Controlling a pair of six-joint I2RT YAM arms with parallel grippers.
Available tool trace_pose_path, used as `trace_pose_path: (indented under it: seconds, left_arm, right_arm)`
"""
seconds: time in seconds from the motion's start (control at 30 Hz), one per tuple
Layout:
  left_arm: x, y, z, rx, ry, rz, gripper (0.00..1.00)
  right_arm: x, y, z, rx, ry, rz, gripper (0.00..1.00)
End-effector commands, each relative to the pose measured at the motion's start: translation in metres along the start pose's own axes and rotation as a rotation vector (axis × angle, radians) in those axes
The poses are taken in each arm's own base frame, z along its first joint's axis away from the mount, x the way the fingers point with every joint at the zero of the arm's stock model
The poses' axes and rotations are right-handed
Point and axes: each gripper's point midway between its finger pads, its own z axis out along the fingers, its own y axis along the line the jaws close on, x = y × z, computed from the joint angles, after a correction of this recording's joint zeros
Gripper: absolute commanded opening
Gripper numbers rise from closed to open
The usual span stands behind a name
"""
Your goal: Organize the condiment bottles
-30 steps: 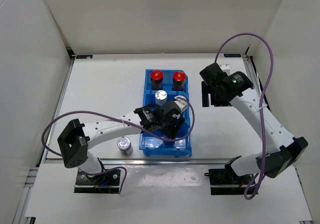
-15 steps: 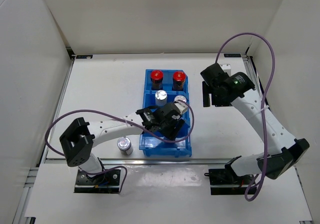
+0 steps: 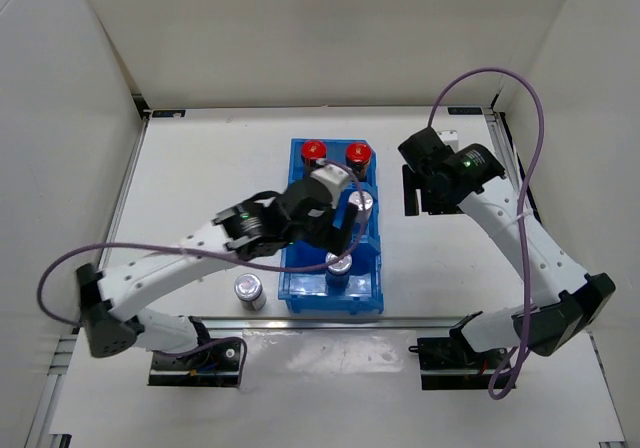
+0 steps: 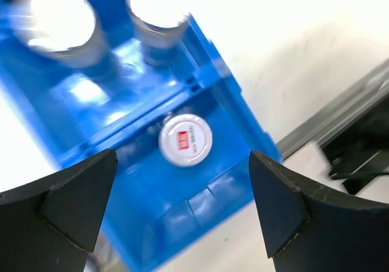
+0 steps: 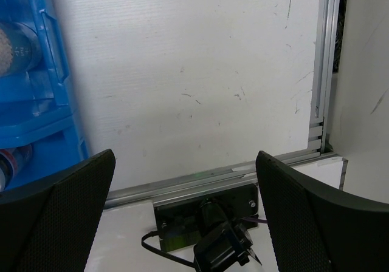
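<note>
Silver-capped bottle [image 4: 185,139] stands in blue bin [image 4: 236,102] directly beneath the spread left gripper [image 4: 182,156].

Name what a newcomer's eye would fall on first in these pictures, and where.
The bright blue bin in the middle of the table, with two red-capped bottles in its far compartment. The left gripper hangs open above it, and one silver-capped bottle stands alone outside, to its left.

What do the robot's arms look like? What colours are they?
The left arm and right arm are white tubes with chunky black joints. A purple cable loops along each. A tiny green light glows near each wrist. The fingers are black wedges.
</note>
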Motion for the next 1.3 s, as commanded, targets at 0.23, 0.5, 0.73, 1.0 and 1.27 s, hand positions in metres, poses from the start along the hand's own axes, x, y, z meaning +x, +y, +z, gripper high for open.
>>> trace_pose_path:
  seconds: [0.23,0.5,0.73,1.0,1.27]
  left_arm:
    - [0.110,0.087,-0.078,-0.265,0.160,-0.299,1.00]
    - [0.172,0.100,-0.070,-0.341,0.287,-0.413,1.00]
    - [0.197,0.115,-0.073,-0.429,0.280,-0.528,1.00]
    - [0.205,0.120,-0.064,-0.474,0.301,-0.517,1.00]
    - [0.212,0.134,-0.048,-0.546,0.393,-0.526,1.00]
  right_arm:
    - [0.009,0.004,0.006,-0.003,0.052,-0.026,0.99]
    - [0.013,0.011,0.012,-0.026,0.074,-0.051,0.99]
    - [0.011,0.011,0.012,-0.031,0.067,-0.066,0.99]
    - [0.010,0.015,0.014,-0.039,0.071,-0.075,0.99]
    - [0.012,0.019,0.016,-0.052,0.087,-0.079,0.99]
